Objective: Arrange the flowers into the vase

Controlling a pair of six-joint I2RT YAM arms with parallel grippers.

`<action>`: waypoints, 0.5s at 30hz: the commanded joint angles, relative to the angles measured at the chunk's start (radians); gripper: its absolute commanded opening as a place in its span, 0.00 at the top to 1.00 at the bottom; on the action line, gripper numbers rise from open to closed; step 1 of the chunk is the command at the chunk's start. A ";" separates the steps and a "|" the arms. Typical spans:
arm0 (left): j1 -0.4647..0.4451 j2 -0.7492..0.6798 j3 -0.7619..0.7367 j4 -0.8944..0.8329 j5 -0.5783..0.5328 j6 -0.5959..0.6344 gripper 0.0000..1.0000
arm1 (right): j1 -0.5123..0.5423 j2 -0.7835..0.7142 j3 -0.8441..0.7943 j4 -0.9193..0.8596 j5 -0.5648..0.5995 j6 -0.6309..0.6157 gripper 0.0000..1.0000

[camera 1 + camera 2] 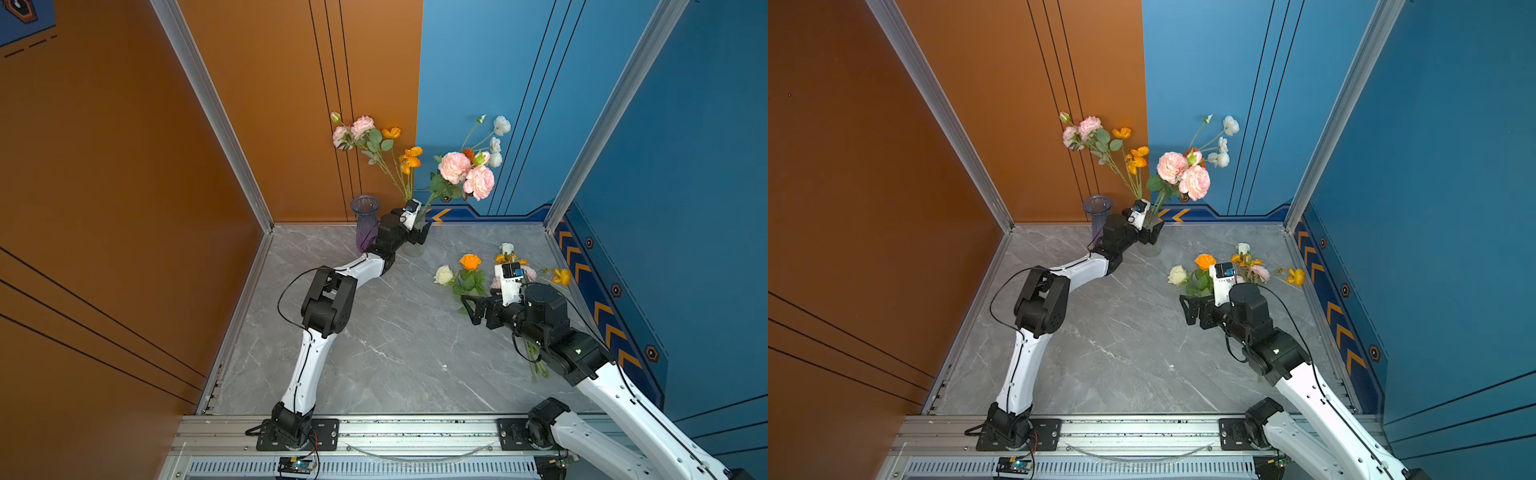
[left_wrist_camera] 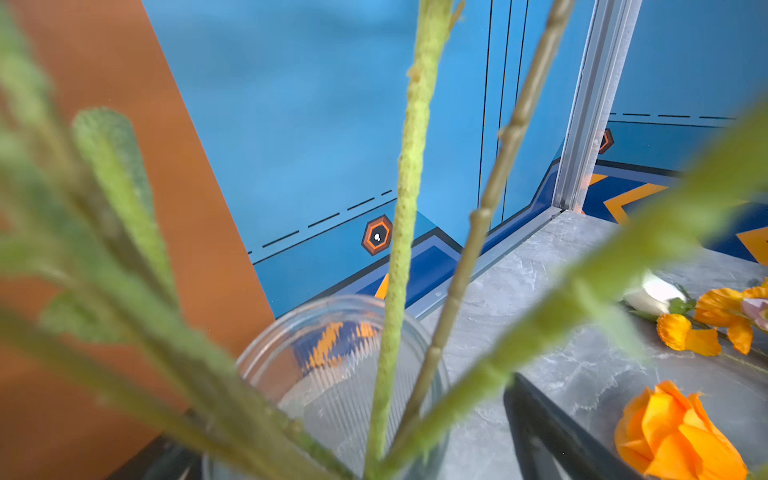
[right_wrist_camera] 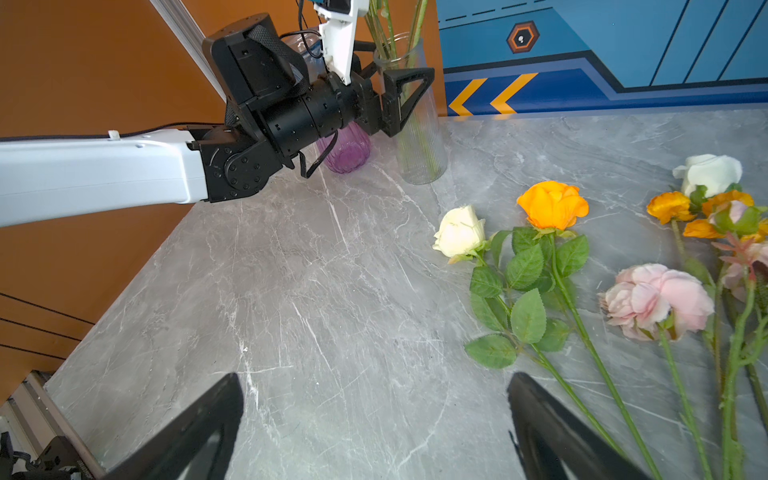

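While both pincers gape wide, left gripper (image 1: 420, 233) at the clear vase (image 1: 413, 250) mid-frame, right gripper (image 1: 471, 311) over the table (image 1: 374, 353), loose flowers (image 1: 470, 262) lie right of centre: light, springy, probably best pinched mid-stem.

Tinted purple glass vase (image 1: 365, 220) was partly hidden behind black-and-white left arm (image 1: 365, 266), green flower stems (image 2: 124, 199) were blurred, clear ribbed glass vase (image 2: 328, 374) was cut off at the picture's edge.

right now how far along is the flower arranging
Done: several flowers stand in the clear vase. In hand: nothing; the left gripper is open at that vase's mouth, the right gripper open over the table. Left: the cream rose, orange rose, pink bloom and other blooms lie on the table; the purple vase is empty.
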 commanded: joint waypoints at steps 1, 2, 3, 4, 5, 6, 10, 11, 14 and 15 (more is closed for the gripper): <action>0.005 -0.063 -0.076 0.061 -0.011 0.015 0.02 | -0.004 -0.017 -0.011 -0.012 0.019 0.018 0.00; 0.005 -0.073 -0.103 0.084 -0.018 0.011 0.02 | -0.005 -0.019 -0.013 -0.012 0.020 0.019 0.00; 0.006 -0.084 -0.125 0.102 -0.022 0.005 0.02 | -0.004 -0.020 -0.015 -0.011 0.022 0.020 0.00; 0.008 -0.094 -0.154 0.122 -0.022 -0.002 0.02 | -0.005 -0.022 -0.019 -0.009 0.025 0.024 0.00; 0.009 -0.106 -0.181 0.137 -0.020 -0.009 0.02 | -0.004 -0.024 -0.024 -0.007 0.027 0.029 0.00; 0.009 -0.117 -0.201 0.144 -0.014 -0.008 0.02 | -0.004 -0.026 -0.028 -0.004 0.029 0.034 0.00; 0.000 -0.173 -0.299 0.164 -0.016 0.003 0.02 | -0.004 -0.030 -0.050 0.028 0.035 0.064 0.00; -0.001 -0.186 -0.325 0.167 -0.022 0.005 0.02 | -0.004 -0.029 -0.054 0.033 0.040 0.071 0.00; -0.002 -0.214 -0.395 0.188 -0.028 0.006 0.02 | -0.003 -0.026 -0.054 0.030 0.055 0.085 0.00; -0.002 -0.222 -0.414 0.197 -0.031 0.006 0.02 | -0.003 -0.026 -0.053 0.025 0.058 0.087 0.00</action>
